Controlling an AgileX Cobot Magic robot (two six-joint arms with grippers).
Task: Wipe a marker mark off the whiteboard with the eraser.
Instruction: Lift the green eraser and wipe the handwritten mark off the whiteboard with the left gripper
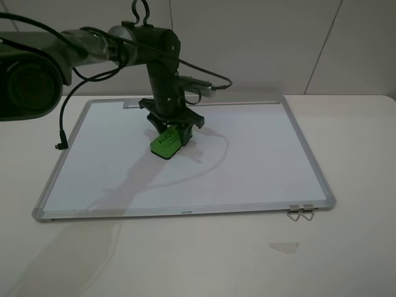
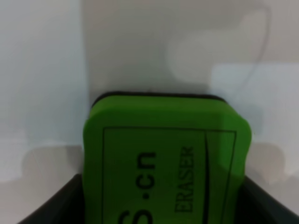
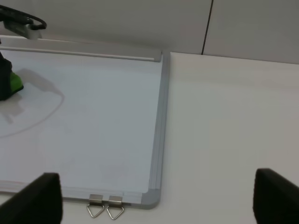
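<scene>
scrap (image 1: pixel 283 246) of something pale and thin lies on the bench (image 1: pixel 359 260) toward its near edge; what it is i cannot tell. just beyond it, two small metal clips (image 1: pixel 300 212) hang off the near right corner of the whiteboard (image 1: pixel 260 167), which lies flat on the bench and fills most of its middle. the right hand (image 3: pixel 161 196) shows only in its own wrist view, hovering over the bench by that same corner, spread wide apart and holding nothing. as things stand it has no part in the wipe.

farther in, toward the far edge of the whiteboard and a little left of its middle, the left hand (image 1: pixel 168 133) is clamped on the eraser (image 1: pixel 166 143), gripping it from both sides. the eraser is tipped, with its lower end down at the board surface and seemingly touching it. the marker mark shows in no view: either the eraser covers it or it is already gone, and i cannot say which. along the far edge of the board runs the grey tray strip (image 1: pixel 247 103).

i judge the wiping step itself to be in hand. the next move calls for steady downward pressure and a short stroke across the spot, then a lift so the surface under the eraser can be checked.
</scene>
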